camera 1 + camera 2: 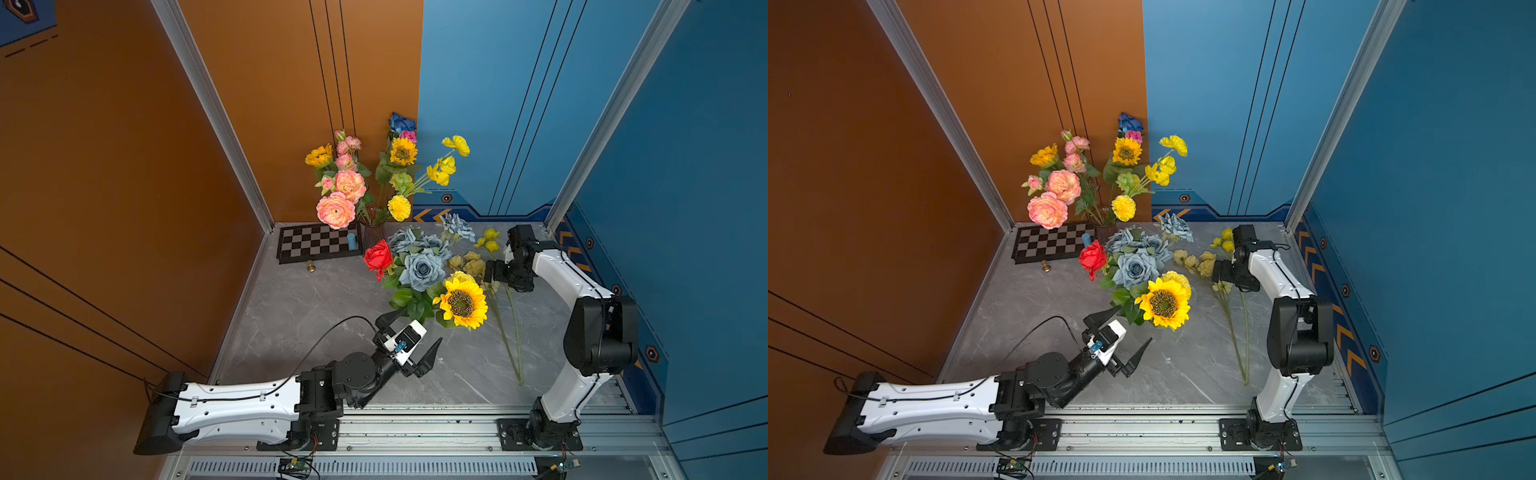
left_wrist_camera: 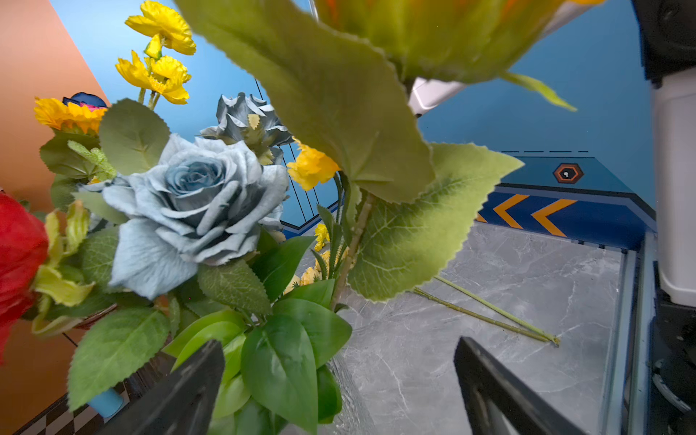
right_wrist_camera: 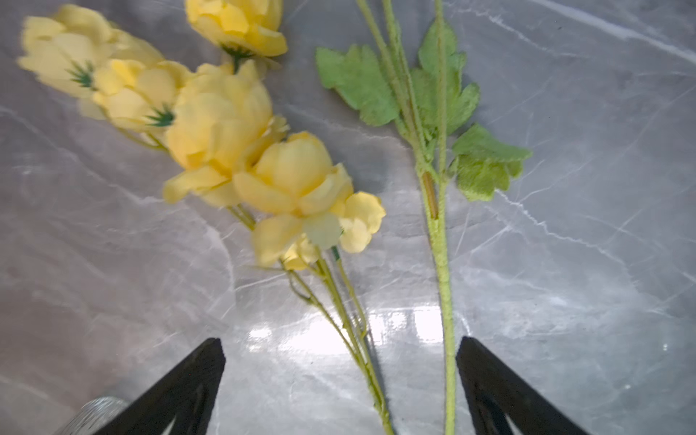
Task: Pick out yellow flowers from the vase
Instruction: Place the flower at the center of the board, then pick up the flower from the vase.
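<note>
So our left end effector (image 1: 423, 325), wide open, sits just beside the big sunflower (image 1: 461, 303), its stem (image 2: 353, 248) rising near-upright ahead.

Black fingers (image 3: 180, 388) of the right gripper (image 3: 341, 339) frame green-stemmed pale-yellow roses (image 3: 222, 124) on the grey, white-veined table (image 3: 565, 263). Ahead of the left gripper (image 2: 339, 341): a dark-centred yellow sunflower (image 1: 462, 302), grey-blue roses (image 1: 422, 270), a red rose (image 1: 379, 257). Beyond them, a black-and-grey chessboard (image 1: 309, 245), peach-pink peonies (image 1: 336, 211), an orange wall (image 1: 104, 166) and a blue wall (image 1: 498, 104).
</note>
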Motion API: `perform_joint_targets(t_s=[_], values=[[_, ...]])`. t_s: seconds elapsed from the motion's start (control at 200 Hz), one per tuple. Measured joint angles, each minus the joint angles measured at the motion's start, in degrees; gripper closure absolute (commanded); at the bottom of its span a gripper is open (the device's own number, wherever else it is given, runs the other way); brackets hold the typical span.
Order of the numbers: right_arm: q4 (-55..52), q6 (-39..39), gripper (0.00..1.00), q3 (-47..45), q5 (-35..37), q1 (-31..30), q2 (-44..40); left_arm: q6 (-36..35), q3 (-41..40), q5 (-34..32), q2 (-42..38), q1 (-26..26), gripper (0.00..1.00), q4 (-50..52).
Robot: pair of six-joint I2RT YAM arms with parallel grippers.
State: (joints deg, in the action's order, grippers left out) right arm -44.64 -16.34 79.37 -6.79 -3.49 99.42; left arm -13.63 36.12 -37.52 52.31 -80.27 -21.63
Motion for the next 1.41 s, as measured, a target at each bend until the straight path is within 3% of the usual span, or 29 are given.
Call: perform_joint_targets(t_s=[0.085,0.19,0.46,0.48,0.555,0.746,0.851,1.081,1.261,1.406], values=[[1.20,-1.20,0.00,-2.78,-2.43,-0.72,-4.42,-1.05,0.00,0.02,0.28,-0.11,0.01,-0.07],[3.19,-3.06,0.00,-6.60,-5.16,-1.57,-9.86,-1.86,0.07,0.22,1.66,-0.09,0.10,-0.79],[8.26,-8.04,0.00,-17.16,-10.23,-3.34,-23.98,-1.75,2.25,2.47,7.85,0.50,0.13,-1.75],[8.48,-8.22,0.00,-17.51,-10.49,-3.37,-24.63,-1.57,2.36,2.73,8.17,0.66,0.17,-1.86],[9.33,-9.14,0.00,-18.51,-11.41,-3.39,-27.02,-1.14,2.95,3.48,9.42,1.49,0.18,-2.03],[10.78,-10.23,0.00,-20.92,-12.66,-3.69,-30.51,-0.76,5.70,4.85,11.85,3.32,0.21,-2.67],[11.28,-10.80,0.00,-22.56,-12.98,-3.69,-31.65,-0.37,6.99,5.73,12.98,4.17,0.29,-3.26],[12.92,-12.07,0.00,-24.96,-13.86,-3.69,-33.46,0.11,7.91,6.73,14.73,5.20,0.33,-3.50],[14.47,-13.11,0.00,-26.43,-14.82,-3.69,-35.67,0.22,7.93,6.97,15.52,6.05,0.43,-3.52],[16.20,-14.03,0.00,-27.87,-15.98,-3.69,-37.70,0.59,7.96,7.17,15.74,7.04,0.43,-4.07]])
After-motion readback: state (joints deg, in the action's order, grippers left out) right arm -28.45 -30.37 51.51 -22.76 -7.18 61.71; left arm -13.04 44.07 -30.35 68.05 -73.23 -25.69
